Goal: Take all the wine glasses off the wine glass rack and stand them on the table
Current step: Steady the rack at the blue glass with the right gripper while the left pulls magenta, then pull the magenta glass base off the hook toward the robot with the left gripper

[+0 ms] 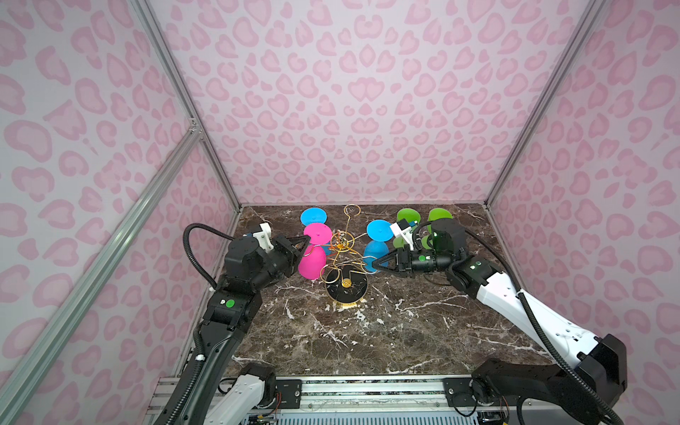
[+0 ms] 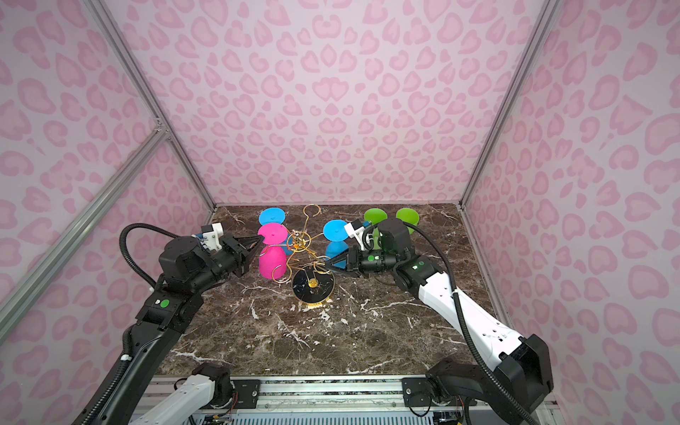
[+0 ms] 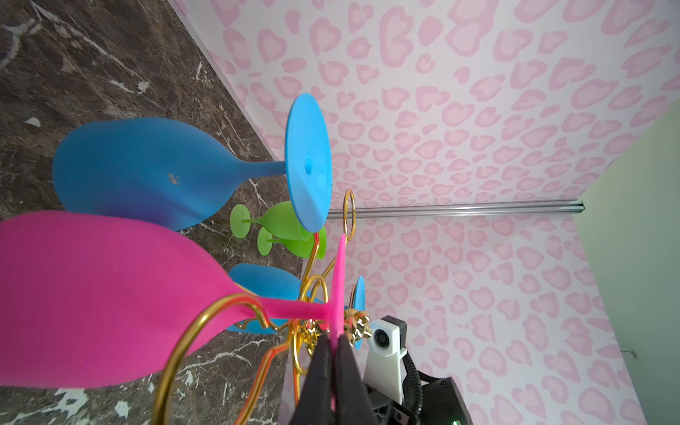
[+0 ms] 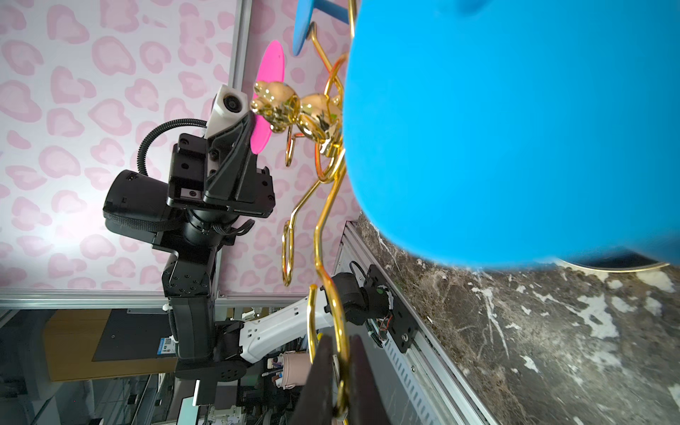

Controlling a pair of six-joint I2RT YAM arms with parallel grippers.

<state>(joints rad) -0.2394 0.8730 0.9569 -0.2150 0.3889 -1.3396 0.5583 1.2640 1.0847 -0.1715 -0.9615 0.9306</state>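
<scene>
The wine glass rack [image 1: 346,289], thin gold wire on a round black base, stands mid-table in both top views [image 2: 312,285]. A pink wine glass [image 1: 311,263] hangs upside down in a left-hand loop, stem in the wire [image 3: 206,323]. My left gripper [image 1: 308,241] is shut on the edge of the pink glass's flat foot [image 3: 340,279]; the jaws pinch it in the left wrist view [image 3: 333,340]. My right gripper [image 1: 373,264] is shut on a gold wire loop [image 4: 327,220] of the rack's right side [image 4: 340,353], just beside a blue glass [image 4: 515,128].
That blue glass [image 1: 375,252] hangs upside down on the rack's right. Another blue glass [image 1: 313,217] is behind the pink one. Two green glasses [image 1: 408,217] [image 1: 439,215] stand upright at the back right, behind my right wrist. Pink patterned walls enclose the marble table [image 1: 404,331].
</scene>
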